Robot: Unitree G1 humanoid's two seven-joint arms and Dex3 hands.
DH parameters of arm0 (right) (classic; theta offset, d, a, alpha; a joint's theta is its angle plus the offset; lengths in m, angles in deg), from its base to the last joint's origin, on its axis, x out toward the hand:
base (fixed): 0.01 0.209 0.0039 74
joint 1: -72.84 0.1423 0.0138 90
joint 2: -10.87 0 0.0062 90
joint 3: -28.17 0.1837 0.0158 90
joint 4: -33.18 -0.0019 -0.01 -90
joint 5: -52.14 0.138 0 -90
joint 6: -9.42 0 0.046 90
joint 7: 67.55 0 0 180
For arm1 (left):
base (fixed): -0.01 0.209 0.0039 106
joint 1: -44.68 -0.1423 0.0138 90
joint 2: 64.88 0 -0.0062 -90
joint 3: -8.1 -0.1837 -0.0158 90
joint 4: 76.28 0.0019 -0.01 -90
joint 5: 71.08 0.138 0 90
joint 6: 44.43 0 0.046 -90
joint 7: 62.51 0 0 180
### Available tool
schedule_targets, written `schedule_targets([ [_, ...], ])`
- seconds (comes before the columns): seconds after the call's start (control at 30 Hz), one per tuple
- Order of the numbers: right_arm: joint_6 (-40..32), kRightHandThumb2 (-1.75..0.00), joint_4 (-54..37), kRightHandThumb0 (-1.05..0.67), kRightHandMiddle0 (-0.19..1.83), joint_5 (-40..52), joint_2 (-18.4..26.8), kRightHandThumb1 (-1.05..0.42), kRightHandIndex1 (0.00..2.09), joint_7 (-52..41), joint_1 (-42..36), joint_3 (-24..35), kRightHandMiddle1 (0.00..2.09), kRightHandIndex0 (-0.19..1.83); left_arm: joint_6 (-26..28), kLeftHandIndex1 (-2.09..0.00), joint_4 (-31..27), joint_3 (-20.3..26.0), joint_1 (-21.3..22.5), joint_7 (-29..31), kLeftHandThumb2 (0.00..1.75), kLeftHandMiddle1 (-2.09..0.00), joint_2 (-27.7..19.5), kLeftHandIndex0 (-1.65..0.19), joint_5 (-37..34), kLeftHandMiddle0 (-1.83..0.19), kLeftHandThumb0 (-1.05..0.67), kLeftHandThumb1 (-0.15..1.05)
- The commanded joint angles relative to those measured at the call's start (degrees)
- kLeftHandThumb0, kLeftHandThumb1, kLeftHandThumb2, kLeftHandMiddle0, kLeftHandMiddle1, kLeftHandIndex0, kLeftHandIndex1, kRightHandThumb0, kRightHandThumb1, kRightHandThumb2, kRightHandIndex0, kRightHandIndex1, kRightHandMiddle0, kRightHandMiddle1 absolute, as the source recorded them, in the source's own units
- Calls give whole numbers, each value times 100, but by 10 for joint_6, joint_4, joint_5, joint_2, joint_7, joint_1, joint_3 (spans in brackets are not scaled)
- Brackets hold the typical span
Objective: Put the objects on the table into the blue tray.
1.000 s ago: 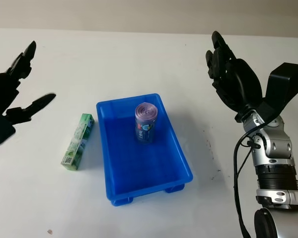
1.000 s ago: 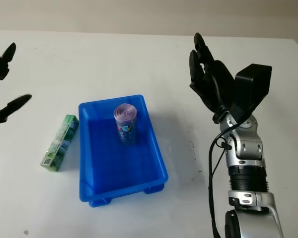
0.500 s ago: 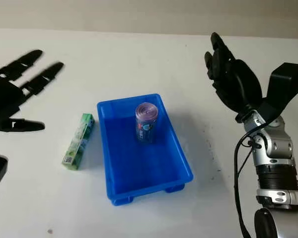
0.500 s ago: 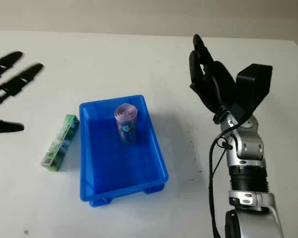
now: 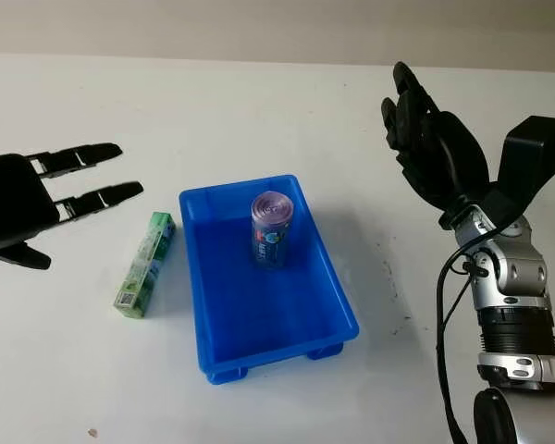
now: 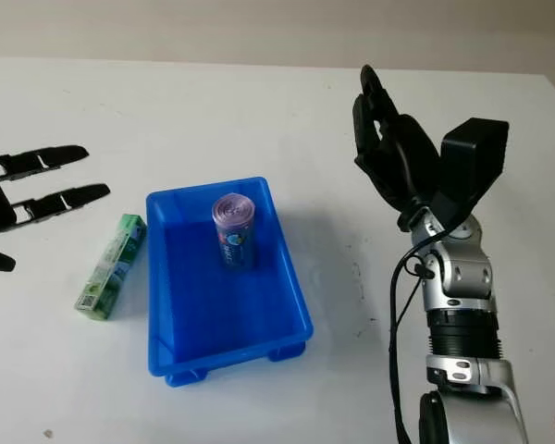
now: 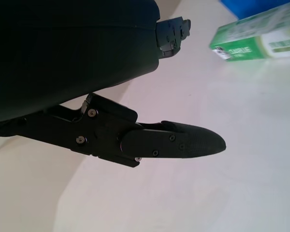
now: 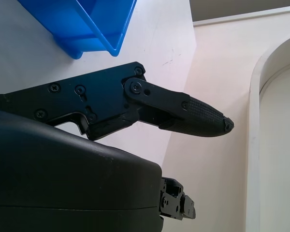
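Note:
A blue tray (image 5: 333, 294) sits mid-table with a purple can (image 5: 271, 228) standing in its far end. A long green box (image 5: 145, 264) lies on the table just left of the tray; the left wrist view catches its end (image 7: 261, 38). My left hand (image 5: 69, 199) is open, hovering palm down a little left of and beyond the green box, holding nothing. My right hand (image 5: 416, 125) is open, raised above the table to the right of the tray, well away from both objects.
The white table (image 5: 259, 102) stretches on all sides of the tray. A corner of the blue tray (image 8: 94, 29) appears in the right wrist view, with a pale wall beyond the table's edge.
My left hand has turned palm down and moved right, nearer the green box. The right hand, tray, can and box have not moved.

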Motion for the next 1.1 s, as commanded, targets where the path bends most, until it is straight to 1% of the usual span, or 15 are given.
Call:
schedule_targets([
  [0.0,-1,-70,-10,-70,-19,6,-2,-105,0,0,1,4,0,-19,-8,0,12,-24,25,-31,31,0,-20,19,22,19,-68,105],
  [0.13,8,-70,-1,-70,-19,9,-5,-105,0,-5,3,5,0,-19,-22,0,33,-57,54,-74,32,0,-16,19,50,19,-66,105],
  [0.3,15,-70,6,-68,-19,11,-4,-105,0,-10,3,7,0,-19,-18,0,56,-102,82,-172,28,-2,-1,19,88,17,-64,105],
  [0.37,12,-70,2,-68,-19,8,-4,-105,0,-6,2,6,0,-19,-22,-1,66,-119,96,-197,26,-4,4,19,98,14,-63,105],
  [0.53,5,-71,-9,-68,-19,5,0,-105,0,3,0,5,0,-19,-38,-5,78,-151,127,-215,24,-5,19,13,103,13,-62,105],
  [0.7,-2,-71,-16,-67,-19,5,2,-105,0,5,-2,6,0,-19,-48,-5,85,-166,141,-219,21,-5,27,13,94,13,-62,105],
  [0.8,-5,-70,-18,-67,-19,5,2,-105,0,7,-1,6,0,-19,-52,-4,71,-168,142,-211,22,-6,24,14,88,12,-62,105],
  [0.93,-2,-70,-16,-67,-19,5,1,-105,0,5,2,5,0,-19,-47,-3,47,-166,132,-195,26,-5,17,17,84,13,-61,105],
  [1.07,-5,-70,-18,-67,-19,5,1,-105,0,6,2,5,0,-19,-42,-4,42,-165,123,-189,25,-6,18,16,77,12,-61,105],
])
